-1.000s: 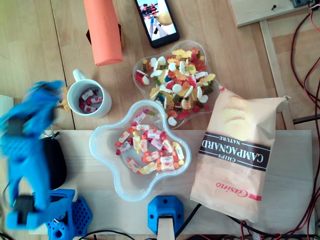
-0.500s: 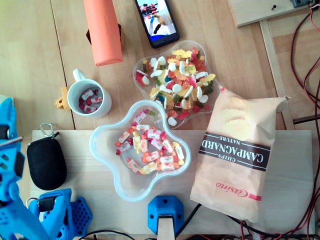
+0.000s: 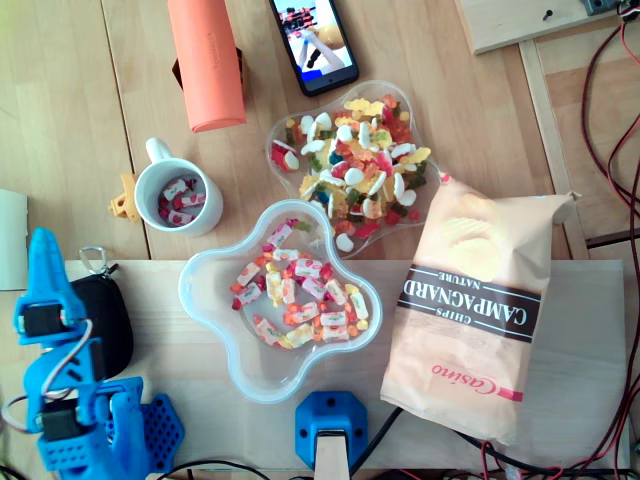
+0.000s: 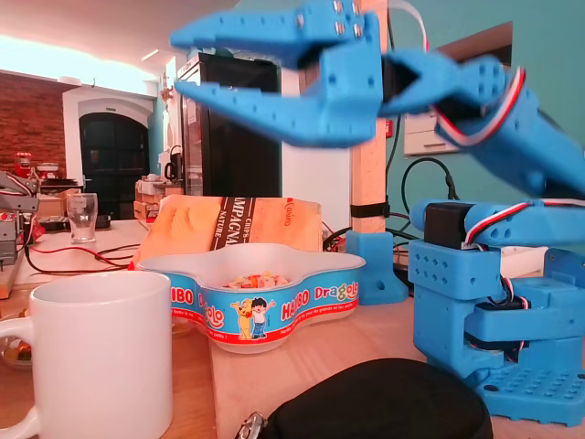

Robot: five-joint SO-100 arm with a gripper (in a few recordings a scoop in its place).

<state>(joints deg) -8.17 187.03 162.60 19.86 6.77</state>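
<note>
- Your gripper [image 4: 178, 64] is released: in the fixed view its two blue fingers are slightly apart, with nothing between them. From overhead the gripper [image 3: 42, 245] shows edge-on, so the gap cannot be read there.
- The black zip pouch [image 3: 112, 325] lies beneath it at the left of the overhead view, on the pale board [image 3: 595, 340]. The arm covers the pouch's left part.
- In the fixed view the pouch [image 4: 384, 407] is cut off by the near edge, and open air separates it from the fingers.
- The white mug [image 3: 180, 197] stands just beyond the pouch, with wrapped sweets inside. In the fixed view the mug [image 4: 91, 357] is cropped at the left and bottom, and its wall hides the sweets.
- The clear wavy bowl [image 3: 200, 290] of wrapped sweets sits right of the pouch. Its printed wall [image 4: 274, 306] faces you in the fixed view.
- The chips bag [image 3: 480, 310] lies at the far right. In the fixed view the bag [image 4: 228, 224] is partly hidden behind the bowl.
- A small yellow object [image 3: 124, 198] left of the mug is too small to name.
</note>
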